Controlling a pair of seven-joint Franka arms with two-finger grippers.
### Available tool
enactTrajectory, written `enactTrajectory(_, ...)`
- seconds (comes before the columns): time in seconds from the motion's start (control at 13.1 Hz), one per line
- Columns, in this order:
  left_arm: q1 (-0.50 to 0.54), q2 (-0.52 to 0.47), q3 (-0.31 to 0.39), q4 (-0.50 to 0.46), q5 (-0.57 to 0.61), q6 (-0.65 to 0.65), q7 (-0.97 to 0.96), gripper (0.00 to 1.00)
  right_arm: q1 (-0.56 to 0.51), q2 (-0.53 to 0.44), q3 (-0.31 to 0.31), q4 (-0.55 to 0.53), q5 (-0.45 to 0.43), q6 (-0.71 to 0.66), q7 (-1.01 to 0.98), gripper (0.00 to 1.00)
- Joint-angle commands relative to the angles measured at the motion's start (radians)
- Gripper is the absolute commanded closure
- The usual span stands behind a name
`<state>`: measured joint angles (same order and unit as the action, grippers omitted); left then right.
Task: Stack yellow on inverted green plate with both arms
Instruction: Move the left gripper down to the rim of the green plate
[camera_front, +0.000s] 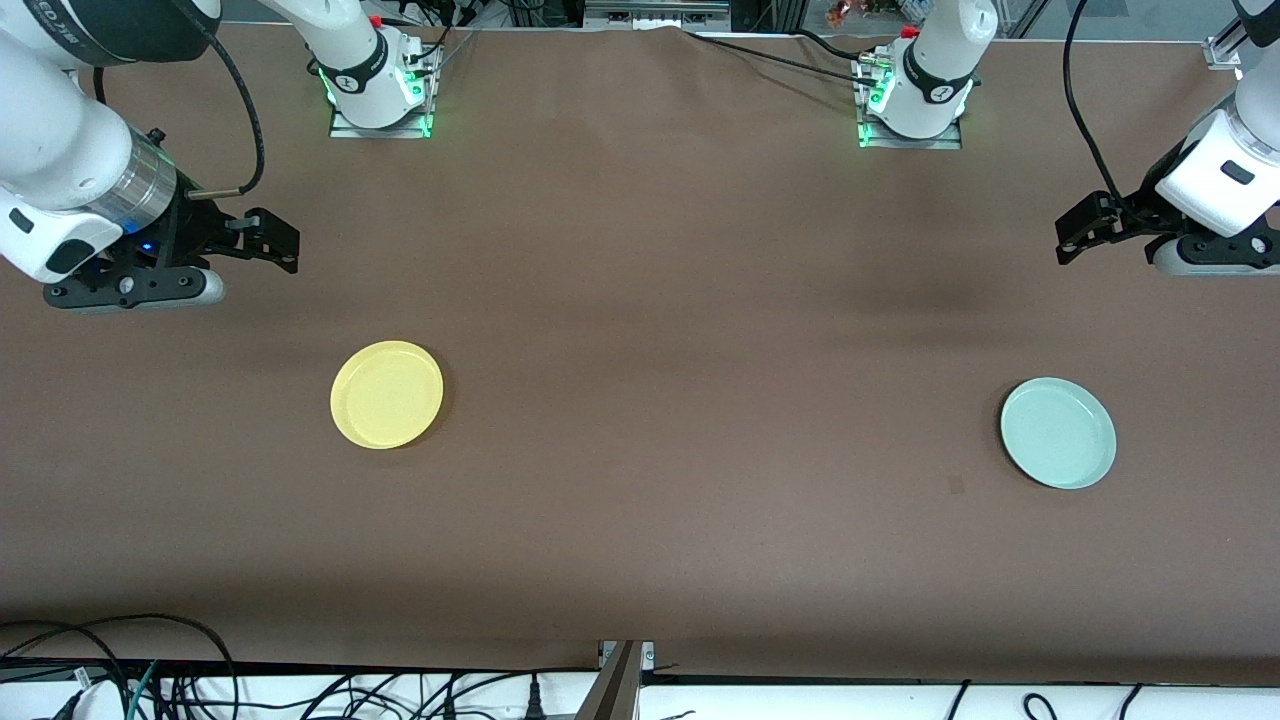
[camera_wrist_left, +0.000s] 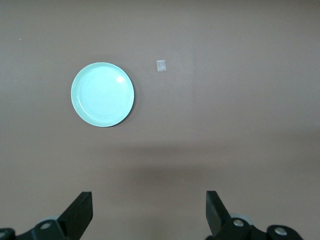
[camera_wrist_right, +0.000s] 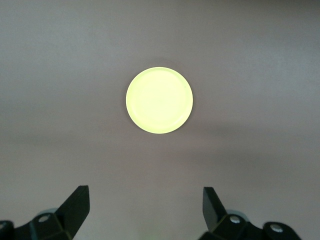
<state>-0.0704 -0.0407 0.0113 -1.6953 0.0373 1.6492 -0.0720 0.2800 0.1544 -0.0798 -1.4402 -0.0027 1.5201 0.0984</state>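
The yellow plate (camera_front: 386, 394) lies flat on the brown table toward the right arm's end, and it shows whole in the right wrist view (camera_wrist_right: 159, 100). The pale green plate (camera_front: 1058, 432) lies flat toward the left arm's end with its hollow side up (camera_wrist_left: 102, 94). My right gripper (camera_front: 275, 242) (camera_wrist_right: 145, 195) hangs open and empty over bare table, apart from the yellow plate. My left gripper (camera_front: 1082, 230) is also open and empty over bare table, apart from the green plate (camera_wrist_left: 149, 200).
A small square mark (camera_front: 956, 485) sits on the table beside the green plate (camera_wrist_left: 160, 65). The two arm bases (camera_front: 378, 80) (camera_front: 915, 95) stand at the table's edge farthest from the front camera. Loose cables (camera_front: 150, 680) run below the nearest edge.
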Motion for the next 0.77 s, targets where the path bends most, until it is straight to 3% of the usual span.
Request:
enactTrajectory(0.0,0.012,-0.004,0.004,0.000,-0.013,-0.015,0.017,0.00,0.001,-0.041,0.000,-0.019,0.001,-0.014,-0.003,0.00)
enactTrajectory(0.23,0.014,0.002,0.004,0.014,-0.013,-0.020,0.009,0.00,0.001,-0.068,0.000,-0.020,0.006,-0.067,-0.008,0.00)
enactTrajectory(0.46,0.014,0.044,0.004,0.022,-0.020,-0.161,0.017,0.00,0.002,-0.078,0.005,-0.020,0.006,-0.049,-0.011,0.00)
enactTrajectory(0.69,0.046,0.083,0.007,0.043,-0.007,-0.167,0.102,0.00,-0.001,-0.079,-0.012,-0.038,0.018,-0.003,-0.012,0.00)
